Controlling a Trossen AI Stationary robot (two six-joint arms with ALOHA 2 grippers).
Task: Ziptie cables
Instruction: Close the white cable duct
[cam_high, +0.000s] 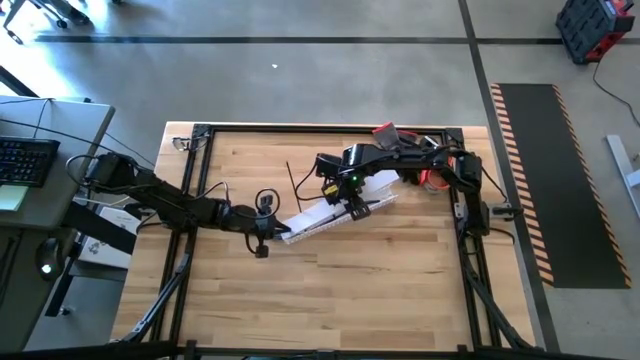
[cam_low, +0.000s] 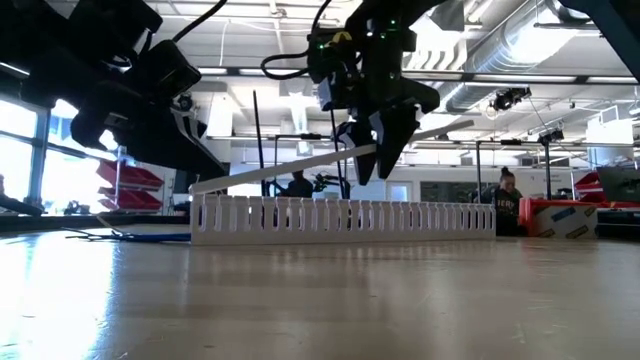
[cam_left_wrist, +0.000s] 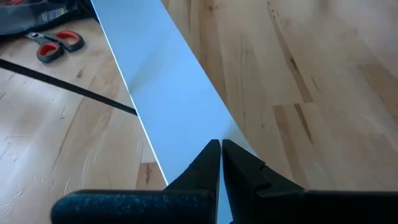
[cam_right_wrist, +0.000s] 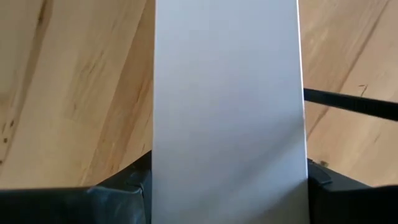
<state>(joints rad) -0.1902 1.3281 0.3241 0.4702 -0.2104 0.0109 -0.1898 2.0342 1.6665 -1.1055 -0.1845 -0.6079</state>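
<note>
The wooden worktop carries a white slotted channel, standing directly below both end effectors. Above it a flat white strip hangs tilted, held at its lower end and near its middle. The right end effector grips the strip near its middle, across its width, a finger on each edge. The left end effector is closed on the lower end. A thin dark cable lies on the worktop just beyond the strip. Red-handled scissors lie farther off.

An industrial lab: concrete floor, hazard-striped mat, exposed ceiling ducts, red parts bins.
</note>
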